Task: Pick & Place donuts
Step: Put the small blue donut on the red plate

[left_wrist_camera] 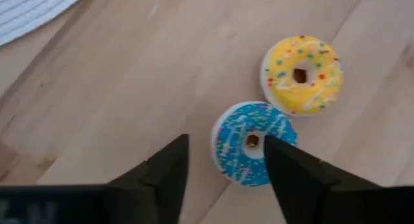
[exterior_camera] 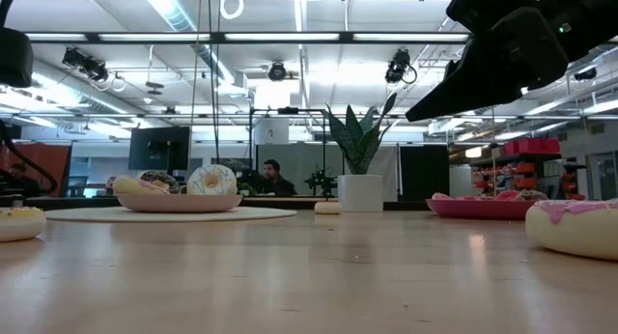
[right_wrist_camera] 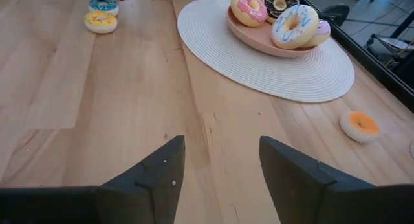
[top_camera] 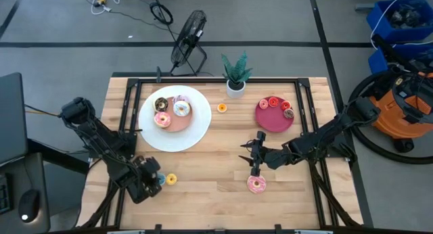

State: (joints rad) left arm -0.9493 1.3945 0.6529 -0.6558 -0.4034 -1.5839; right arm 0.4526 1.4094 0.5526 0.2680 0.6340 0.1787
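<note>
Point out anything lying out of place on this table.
Four donuts lie loose on the bare wood: a pink one near the right gripper, an orange one, and yellow and blue ones by the left gripper.

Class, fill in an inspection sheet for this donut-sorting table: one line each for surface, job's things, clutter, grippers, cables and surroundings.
Surface: pale wooden table, with a round white woven mat.
Job's things: frosted donuts in a pale pink dish on the mat; small donuts on a magenta plate; pink-frosted donut, orange donut, yellow donut and blue donut lie on the wood.
Clutter: potted green plant.
Grippers: left gripper open at the blue donut; right gripper open near the pink-frosted one, holding nothing.
Cables: loose cables on the floor.
Surroundings: black fan, orange vacuum, seated person.
</note>
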